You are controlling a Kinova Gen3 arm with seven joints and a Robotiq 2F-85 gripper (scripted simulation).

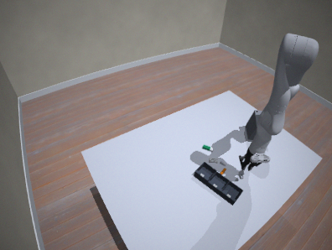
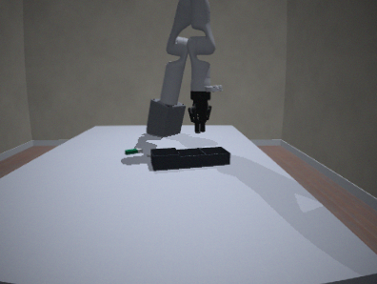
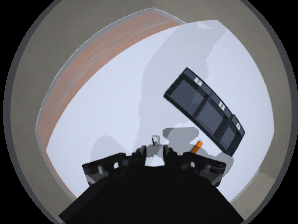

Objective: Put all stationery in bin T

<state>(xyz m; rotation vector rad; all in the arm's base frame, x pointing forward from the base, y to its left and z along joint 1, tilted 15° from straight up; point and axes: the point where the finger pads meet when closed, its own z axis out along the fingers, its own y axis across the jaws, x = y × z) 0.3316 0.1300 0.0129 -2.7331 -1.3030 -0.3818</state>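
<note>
Pincer (image 1: 243,168) (image 2: 200,131) (image 3: 154,150) partly spread, nothing gripped, above table; small grey item (image 3: 155,139) near tips, orange piece (image 1: 223,171) (image 3: 198,146) beside bins (image 1: 210,178) (image 2: 190,161) (image 3: 204,106), likely stationery: centre, descend straight, pinch gently; T unreadable.

Brown wood-plank flooring (image 1: 126,105) (image 2: 309,167) (image 3: 75,85) lies beyond the edges of the bench (image 1: 142,176) (image 2: 119,214) (image 3: 100,110). Plain grey-beige walls (image 1: 117,33) (image 2: 95,57) (image 3: 30,75) rise past it, with pale skirting board (image 1: 126,71) (image 2: 57,143) along their foot.
</note>
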